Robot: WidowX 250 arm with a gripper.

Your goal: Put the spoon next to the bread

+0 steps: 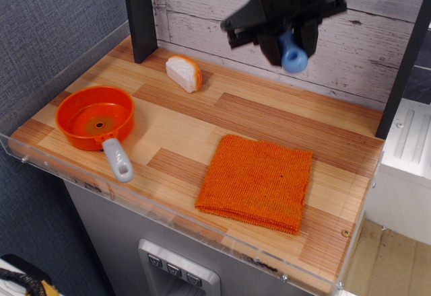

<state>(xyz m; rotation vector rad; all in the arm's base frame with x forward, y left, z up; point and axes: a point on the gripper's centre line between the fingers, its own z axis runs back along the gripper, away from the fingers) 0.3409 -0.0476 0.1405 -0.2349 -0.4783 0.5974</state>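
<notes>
My gripper [284, 40] is high above the counter, shut on the spoon [293, 55]. Only the spoon's light-blue handle shows, hanging down from between the black fingers; its bowl is hidden inside the gripper. The bread [184, 72], a white piece with an orange-tan crust, lies on the wood at the back left, well to the left of and below the gripper.
An orange cloth [259, 182] lies folded at the front right. An orange pan [95, 117] with a grey handle sits at the front left. A black post [139, 15] stands behind the bread. A plank wall [377, 33] backs the counter.
</notes>
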